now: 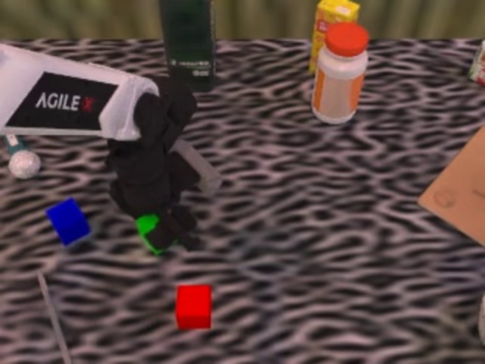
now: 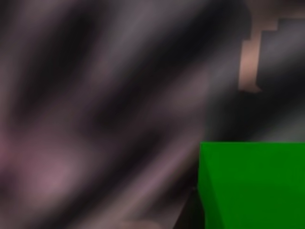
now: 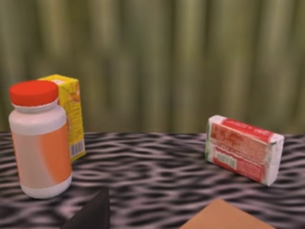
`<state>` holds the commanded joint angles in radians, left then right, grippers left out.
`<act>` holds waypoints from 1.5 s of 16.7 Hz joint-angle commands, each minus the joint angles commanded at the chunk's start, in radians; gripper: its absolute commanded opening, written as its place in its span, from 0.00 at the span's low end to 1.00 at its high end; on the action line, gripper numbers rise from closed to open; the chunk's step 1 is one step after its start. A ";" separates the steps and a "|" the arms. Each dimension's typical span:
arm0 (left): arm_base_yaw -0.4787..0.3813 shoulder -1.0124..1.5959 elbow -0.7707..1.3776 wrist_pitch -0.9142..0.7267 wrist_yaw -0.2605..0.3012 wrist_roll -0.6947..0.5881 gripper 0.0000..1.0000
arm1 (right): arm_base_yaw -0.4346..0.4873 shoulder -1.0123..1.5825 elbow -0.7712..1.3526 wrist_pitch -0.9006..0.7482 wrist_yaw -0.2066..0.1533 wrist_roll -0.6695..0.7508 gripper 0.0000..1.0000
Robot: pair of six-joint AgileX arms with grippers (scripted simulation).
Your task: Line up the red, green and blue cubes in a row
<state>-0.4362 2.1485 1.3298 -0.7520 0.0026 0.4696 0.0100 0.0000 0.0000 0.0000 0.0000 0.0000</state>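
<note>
Top view, item one: small glossy bright green cube (image 1: 148, 230) on the black-and-white wave-patterned table (image 1: 326, 227), left of centre, largely covered by the black left gripper (image 1: 168, 233), which sits down on it. Whether the jaws pinch the cube or merely stand spread around it cannot be told.

Item two: small glossy deep blue cube (image 1: 68, 221), near the table's left edge, well apart from the green one, free-standing.

Item three: small glossy bright red cube (image 1: 193, 306), toward the front edge, lying just below and right of the green cube, free-standing. The three do not yet form a row.

Handling, as a judgement: all three look rigid, light and slick-faced; best taken across two opposite flat sides, centred, with the fingers square to the faces so the cube does not twist or squirt out.

Item four: white plastic bottle with orange label and orange-red cap (image 1: 340, 73), far back right, beside a yellow carton (image 1: 332, 19); a dark green box (image 1: 187, 42) stands at the back.

Obscured: left wrist view shows only a corner of the green cube (image 2: 252, 186) against blurred table; no fingertip is clearly readable. The right arm is absent from the top view; its wrist view faces the bottle (image 3: 40, 140) and a red-and-white packet (image 3: 244, 149).
</note>
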 joint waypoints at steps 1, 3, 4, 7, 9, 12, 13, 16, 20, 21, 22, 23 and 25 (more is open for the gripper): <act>0.000 0.000 0.000 0.000 0.000 0.000 0.00 | 0.000 0.000 0.000 0.000 0.000 0.000 1.00; 0.000 0.000 0.000 0.000 0.000 0.000 0.00 | 0.000 0.000 0.000 0.000 0.000 0.000 1.00; 0.000 0.000 0.000 0.000 0.000 0.000 0.00 | 0.000 0.000 0.000 0.000 0.000 0.000 1.00; 0.001 -0.023 0.014 -0.025 0.006 -0.003 0.00 | 0.000 0.000 0.000 0.000 0.000 0.000 1.00; 0.005 -0.045 0.044 -0.079 0.006 -0.003 0.00 | 0.000 0.000 0.000 0.000 0.000 0.000 1.00; 0.013 -0.094 0.099 -0.189 0.005 -0.005 0.00 | 0.000 0.000 0.000 0.000 0.000 0.000 1.00; 0.016 -0.109 0.115 -0.219 0.005 -0.005 0.00 | 0.000 0.000 0.000 0.000 0.000 0.000 1.00; 0.019 -0.129 0.133 -0.251 0.004 -0.006 0.00 | 0.000 0.000 0.000 0.000 0.000 0.000 1.00; -0.003 -0.124 0.134 -0.251 0.004 0.006 0.00 | 0.000 0.000 0.000 0.000 0.000 0.000 1.00; -0.026 -0.125 0.138 -0.256 0.005 0.019 0.00 | 0.000 0.000 0.000 0.000 0.000 0.000 1.00; -0.060 -0.126 0.141 -0.262 0.005 0.037 0.00 | 0.000 0.000 0.000 0.000 0.000 0.000 1.00; -0.102 -0.128 0.145 -0.269 0.005 0.057 0.00 | 0.000 0.000 0.000 0.000 0.000 0.000 1.00; -0.205 -0.135 0.151 -0.284 0.005 0.104 0.00 | 0.000 0.000 0.000 0.000 0.000 0.000 1.00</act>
<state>-0.6411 2.0131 1.4806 -1.0357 0.0076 0.5739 0.0100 0.0000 0.0000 0.0000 0.0000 0.0000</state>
